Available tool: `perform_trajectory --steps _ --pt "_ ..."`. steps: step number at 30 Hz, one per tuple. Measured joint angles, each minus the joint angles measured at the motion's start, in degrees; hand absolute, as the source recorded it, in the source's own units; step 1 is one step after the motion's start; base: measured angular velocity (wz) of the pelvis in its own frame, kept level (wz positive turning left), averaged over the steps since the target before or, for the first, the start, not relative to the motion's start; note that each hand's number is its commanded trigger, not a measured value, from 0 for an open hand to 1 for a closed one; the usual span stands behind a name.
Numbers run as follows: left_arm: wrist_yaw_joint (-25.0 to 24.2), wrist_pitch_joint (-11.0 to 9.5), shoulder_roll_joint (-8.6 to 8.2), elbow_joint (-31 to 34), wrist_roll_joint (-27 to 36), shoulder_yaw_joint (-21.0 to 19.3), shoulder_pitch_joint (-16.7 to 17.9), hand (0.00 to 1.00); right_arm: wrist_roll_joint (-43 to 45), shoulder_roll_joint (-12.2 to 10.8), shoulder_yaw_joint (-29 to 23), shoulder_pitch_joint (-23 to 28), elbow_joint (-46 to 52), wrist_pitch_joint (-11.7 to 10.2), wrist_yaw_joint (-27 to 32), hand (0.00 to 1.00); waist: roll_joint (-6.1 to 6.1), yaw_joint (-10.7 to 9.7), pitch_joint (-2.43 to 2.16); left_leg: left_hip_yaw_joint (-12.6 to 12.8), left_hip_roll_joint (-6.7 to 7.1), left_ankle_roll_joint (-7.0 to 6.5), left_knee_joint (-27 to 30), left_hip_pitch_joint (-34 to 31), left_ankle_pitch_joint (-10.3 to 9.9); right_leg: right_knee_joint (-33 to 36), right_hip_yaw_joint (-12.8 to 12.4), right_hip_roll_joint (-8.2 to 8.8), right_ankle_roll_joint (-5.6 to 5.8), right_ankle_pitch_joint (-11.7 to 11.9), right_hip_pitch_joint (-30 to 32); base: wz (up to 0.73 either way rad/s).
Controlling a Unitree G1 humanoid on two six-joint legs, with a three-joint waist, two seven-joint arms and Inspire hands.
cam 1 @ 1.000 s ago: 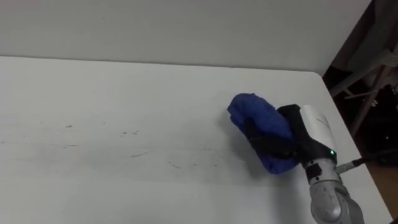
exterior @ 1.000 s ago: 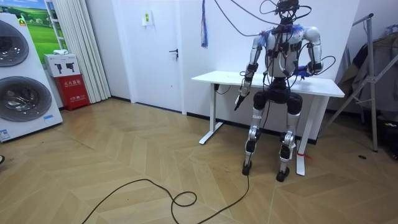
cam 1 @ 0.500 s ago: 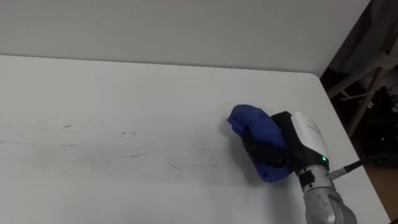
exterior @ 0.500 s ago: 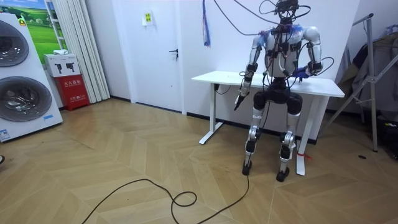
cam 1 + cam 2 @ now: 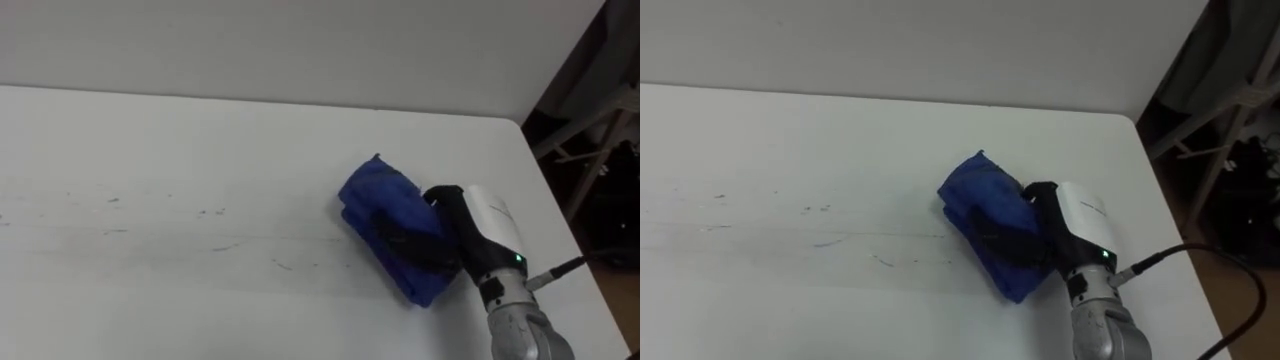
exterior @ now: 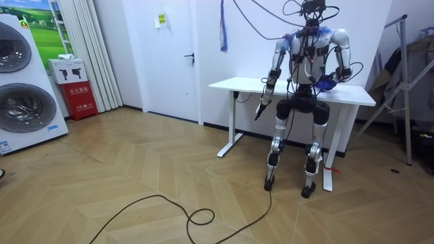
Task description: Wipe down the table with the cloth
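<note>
A bunched blue cloth (image 5: 372, 203) lies on the white table (image 5: 200, 140), right of its middle. My right hand (image 5: 458, 215) reaches in from the lower right, its dark fingers (image 5: 402, 241) curled over the cloth and pressing it onto the tabletop. Faint dark marks (image 5: 283, 265) streak the surface left of the cloth. In the room view I stand at the table's long edge, with the blue cloth (image 6: 327, 83) at the room view's right. My left hand (image 6: 260, 110) hangs below the table's edge, fingers slanting down.
The table's right edge (image 5: 545, 190) is close to my right hand, with a metal rack (image 5: 600, 110) beyond it. A wall runs behind the table. In the room view, washing machines (image 6: 24, 88) stand far left and a cable (image 6: 196, 217) loops on the floor.
My right hand has lowered the blue cloth onto the table, a little to the left, towards the dark marks. The left hand has not moved.
</note>
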State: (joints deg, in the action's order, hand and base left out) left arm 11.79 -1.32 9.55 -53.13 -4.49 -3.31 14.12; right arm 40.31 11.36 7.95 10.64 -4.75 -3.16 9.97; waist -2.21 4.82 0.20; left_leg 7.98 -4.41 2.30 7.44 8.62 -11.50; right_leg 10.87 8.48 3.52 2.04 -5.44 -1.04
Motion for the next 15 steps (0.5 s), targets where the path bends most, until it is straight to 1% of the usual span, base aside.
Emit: perform_trajectory --steps 3,7,11,15 --pt "-0.04 0.0 0.0 -0.08 0.0 0.0 0.02 0.0 -0.05 0.01 -0.45 -0.01 1.31 -0.01 0.0 0.0 -0.06 -0.02 -0.04 -0.02 0.0 0.0 -0.04 -0.03 0.0 -0.02 0.03 0.0 0.0 0.0 -0.03 0.0" --pt "-0.04 0.0 0.01 -0.06 -0.02 0.0 0.13 0.0 -0.23 0.02 -0.59 -0.17 1.94 -0.94 0.01 0.0 -0.15 -0.16 -0.1 -0.03 0.0 0.0 -0.04 -0.02 0.0 -0.06 0.05 0.0 0.0 0.0 -0.05 0.0" --pt "-0.04 0.0 0.06 -0.05 -0.02 0.01 0.31 0.0 -0.25 0.07 -0.72 -0.17 1.94 -0.97 0.02 0.0 -0.14 -0.42 -0.1 -0.05 0.0 0.0 -0.05 -0.05 0.0 -0.09 0.1 0.0 0.0 0.0 -0.06 0.0" --pt "-0.04 0.0 0.11 -0.03 -0.01 0.01 0.45 0.0 -0.96 0.86 -0.83 -0.16 1.93 -0.98 1.08 0.0 -0.14 -0.52 -0.1 -0.04 0.0 0.0 0.08 -0.01 0.0 -0.02 0.09 0.0 0.0 0.0 -0.06 0.0"
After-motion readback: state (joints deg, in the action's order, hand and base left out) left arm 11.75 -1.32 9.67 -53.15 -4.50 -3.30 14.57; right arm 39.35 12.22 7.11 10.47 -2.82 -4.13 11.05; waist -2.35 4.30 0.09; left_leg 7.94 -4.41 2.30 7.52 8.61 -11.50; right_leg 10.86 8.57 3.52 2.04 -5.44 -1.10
